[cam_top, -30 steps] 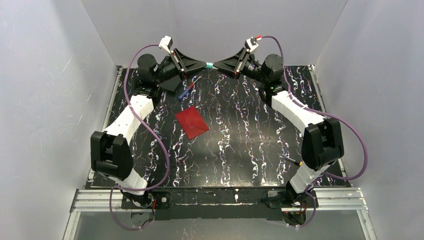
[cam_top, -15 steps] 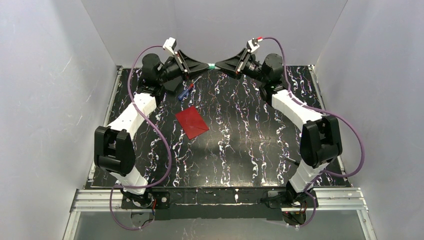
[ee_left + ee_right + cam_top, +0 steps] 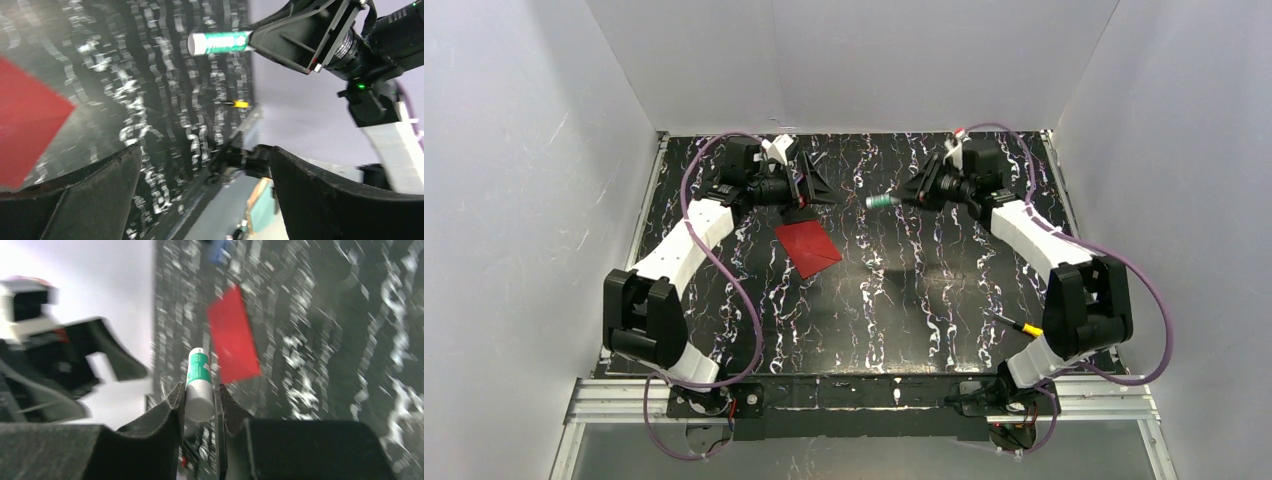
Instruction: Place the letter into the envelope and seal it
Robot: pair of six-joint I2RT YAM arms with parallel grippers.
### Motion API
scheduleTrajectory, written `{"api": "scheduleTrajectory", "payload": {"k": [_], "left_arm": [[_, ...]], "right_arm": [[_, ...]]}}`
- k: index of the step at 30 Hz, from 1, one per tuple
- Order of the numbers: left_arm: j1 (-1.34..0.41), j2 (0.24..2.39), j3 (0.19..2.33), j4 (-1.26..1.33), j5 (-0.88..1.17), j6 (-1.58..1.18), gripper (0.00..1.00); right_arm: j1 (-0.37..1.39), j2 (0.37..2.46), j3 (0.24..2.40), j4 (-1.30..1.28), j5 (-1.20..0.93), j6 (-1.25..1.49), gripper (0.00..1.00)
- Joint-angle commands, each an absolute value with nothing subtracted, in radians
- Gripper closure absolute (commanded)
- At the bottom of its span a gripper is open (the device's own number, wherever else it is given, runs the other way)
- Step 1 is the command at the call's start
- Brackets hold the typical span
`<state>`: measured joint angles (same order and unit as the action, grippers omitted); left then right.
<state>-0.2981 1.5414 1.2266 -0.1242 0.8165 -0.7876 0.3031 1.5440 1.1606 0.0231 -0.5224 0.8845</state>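
The red envelope (image 3: 808, 245) lies flat on the black marbled table, left of centre, and also shows in the left wrist view (image 3: 30, 125) and the right wrist view (image 3: 233, 342). My left gripper (image 3: 824, 192) hovers just behind its far corner, jaws wide open and empty (image 3: 205, 200). My right gripper (image 3: 908, 196) is shut on a white and green glue stick (image 3: 882, 201), which points left toward the left gripper (image 3: 200, 385). The same stick shows in the left wrist view (image 3: 220, 42). The letter is out of view.
White walls close in the table on three sides. A small yellow-handled screwdriver (image 3: 1024, 327) lies near the right arm's base. A blurred blue object (image 3: 220, 250) sits near the back of the table, beyond the envelope.
Both grippers held the glue stick together high at the back. The left gripper has opened and let go. Both arms have dropped forward toward the table, and the right keeps the stick.
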Motion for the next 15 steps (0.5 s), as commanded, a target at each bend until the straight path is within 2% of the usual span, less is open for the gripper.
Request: {"api": "scheduleTrajectory", "payload": {"k": [1, 3, 7, 13, 15], "left_arm": [[-0.282, 1.463, 1.279, -0.538, 0.610, -0.467, 0.02], [-0.275, 1.454, 1.257, -0.564, 0.557, -0.454, 0.02], [-0.274, 1.438, 1.218, -0.574, 0.513, -0.460, 0.02], [-0.274, 1.468, 1.279, -0.657, 0.504, -0.442, 0.02], [-0.274, 1.461, 1.299, -0.681, 0.480, -0.434, 0.02]], "right_arm": [[0.308, 1.621, 1.060, -0.212, -0.565, 0.667, 0.99], [0.312, 1.664, 1.033, -0.236, -0.662, 0.616, 0.99], [0.316, 1.704, 1.018, -0.319, -0.715, 0.511, 0.99], [0.315, 1.849, 1.062, -0.465, -0.599, 0.422, 0.99], [0.313, 1.889, 1.088, -0.504, -0.554, 0.415, 0.84]]}}
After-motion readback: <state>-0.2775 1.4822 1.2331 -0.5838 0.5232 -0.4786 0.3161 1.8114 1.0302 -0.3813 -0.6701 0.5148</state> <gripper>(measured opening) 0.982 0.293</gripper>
